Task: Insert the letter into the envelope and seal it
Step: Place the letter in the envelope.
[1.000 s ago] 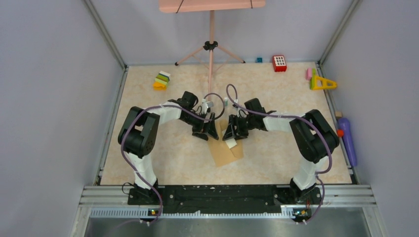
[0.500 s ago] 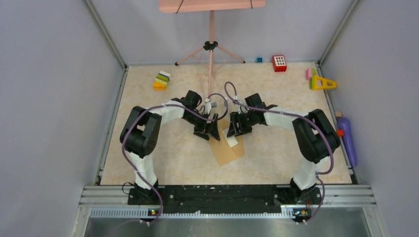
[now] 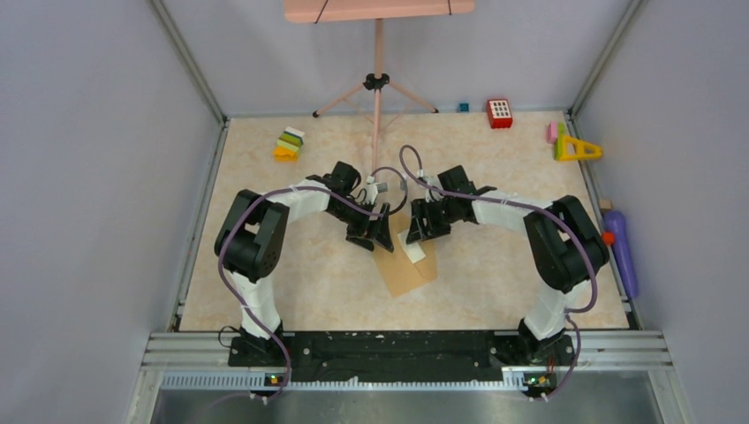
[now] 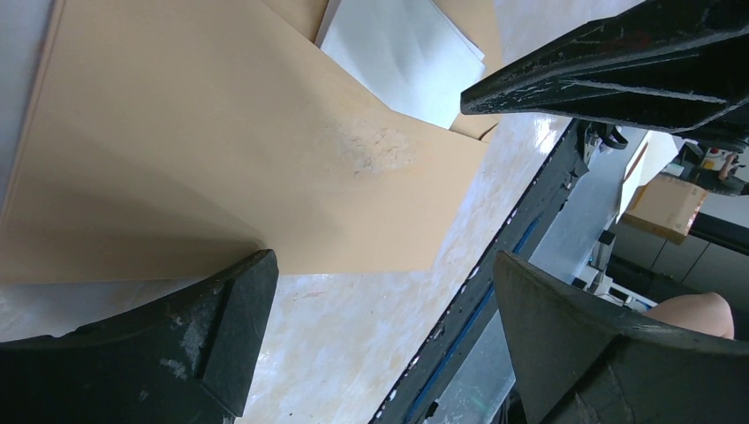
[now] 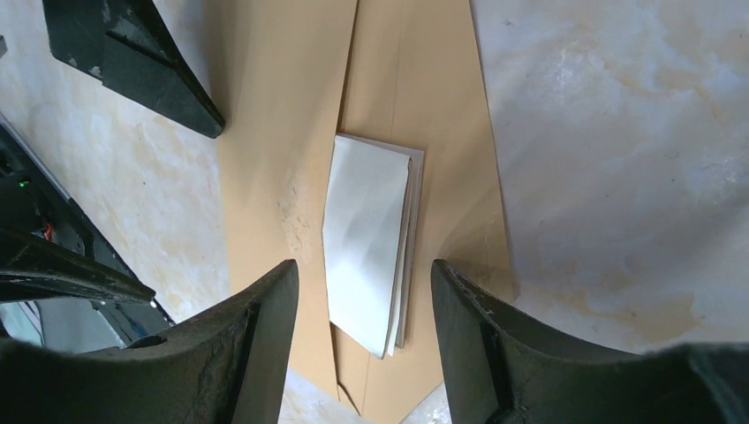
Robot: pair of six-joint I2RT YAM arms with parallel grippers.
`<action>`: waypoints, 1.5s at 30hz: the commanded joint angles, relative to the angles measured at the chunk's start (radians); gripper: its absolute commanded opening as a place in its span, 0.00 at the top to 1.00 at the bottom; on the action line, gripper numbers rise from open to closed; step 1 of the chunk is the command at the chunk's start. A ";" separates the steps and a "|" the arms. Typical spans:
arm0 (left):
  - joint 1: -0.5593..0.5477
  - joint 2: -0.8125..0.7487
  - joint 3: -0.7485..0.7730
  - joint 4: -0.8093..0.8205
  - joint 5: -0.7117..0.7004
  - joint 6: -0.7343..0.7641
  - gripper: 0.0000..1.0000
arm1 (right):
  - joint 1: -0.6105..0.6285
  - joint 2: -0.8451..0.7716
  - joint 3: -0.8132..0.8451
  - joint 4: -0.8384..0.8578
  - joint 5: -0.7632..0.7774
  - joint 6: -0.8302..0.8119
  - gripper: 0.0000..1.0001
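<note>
Kraft envelope [image 5: 397, 71] lies flat, the folded letter [image 5: 366, 230] on it and seemingly only part-tucked — insertion unfinished, sealing undone, I judge — with left gripper [image 4: 380, 265] spread wide and right gripper [image 5: 362, 265] half-spread above the letter, both empty.

The left gripper [image 4: 382, 265] gapes wide above the envelope [image 4: 177, 150], with the letter [image 4: 397, 53] resting on it.

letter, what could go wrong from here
1. The letter lies loose inside the open right end effector; closing could buckle its fanned layers rather than slide it in.
2. The left end effector is open at the edge of the envelope, not clamping it, so a push may shift it.
</note>
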 commanded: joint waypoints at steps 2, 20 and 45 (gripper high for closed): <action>-0.004 0.036 0.009 0.017 -0.066 0.039 0.02 | 0.018 0.000 -0.011 0.078 -0.048 0.032 0.44; -0.009 0.024 0.000 0.029 -0.060 0.034 0.02 | 0.039 -0.011 -0.047 0.118 -0.068 0.078 0.45; -0.013 0.020 0.000 0.026 -0.056 0.039 0.02 | 0.069 0.042 -0.044 0.240 -0.088 0.126 0.45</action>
